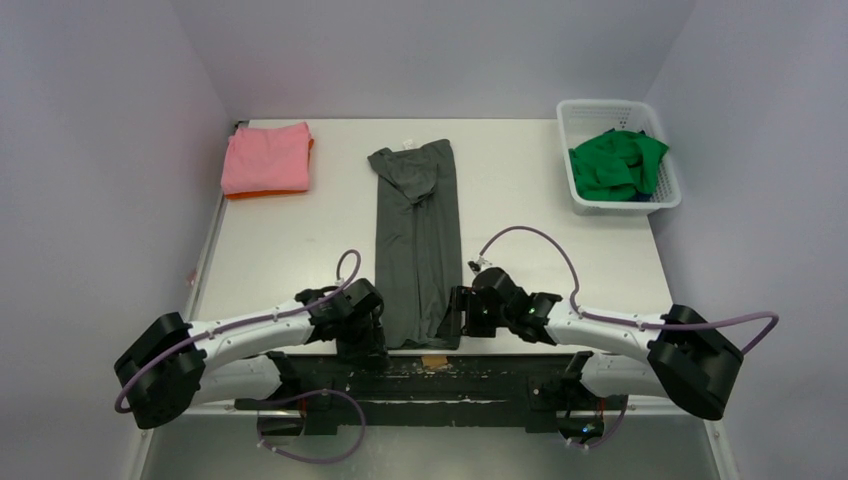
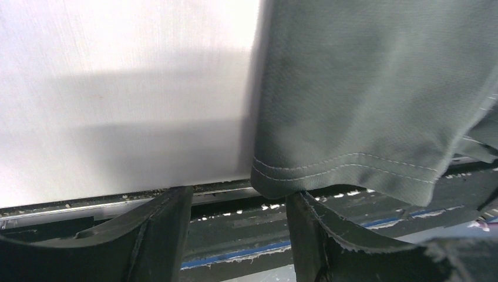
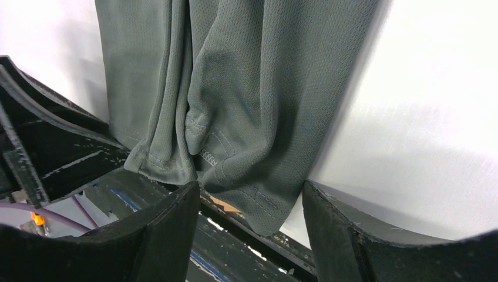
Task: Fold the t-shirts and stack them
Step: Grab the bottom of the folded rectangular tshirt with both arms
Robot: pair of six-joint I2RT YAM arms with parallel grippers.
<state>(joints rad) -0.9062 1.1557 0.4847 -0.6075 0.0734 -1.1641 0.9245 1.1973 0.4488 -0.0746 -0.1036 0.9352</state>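
Observation:
The dark grey t-shirt (image 1: pixel 417 240) lies folded into a long narrow strip down the middle of the table, its hem hanging over the near edge. My left gripper (image 1: pixel 366 340) is open at the hem's left corner (image 2: pixel 276 182), with cloth between the jaws. My right gripper (image 1: pixel 458 315) is open at the hem's right corner (image 3: pixel 258 200), which hangs between its fingers. The pink t-shirt (image 1: pixel 266 157) lies folded at the back left on top of the orange one (image 1: pixel 262 194). The bright green t-shirt (image 1: pixel 615 163) is bunched in the basket.
The white lattice basket (image 1: pixel 668 196) stands at the back right. The table's near edge (image 2: pixel 117 197) and the dark mounting rail (image 1: pixel 440 375) run just below both grippers. An orange tape patch (image 1: pixel 434 360) sits on the rail under the hem.

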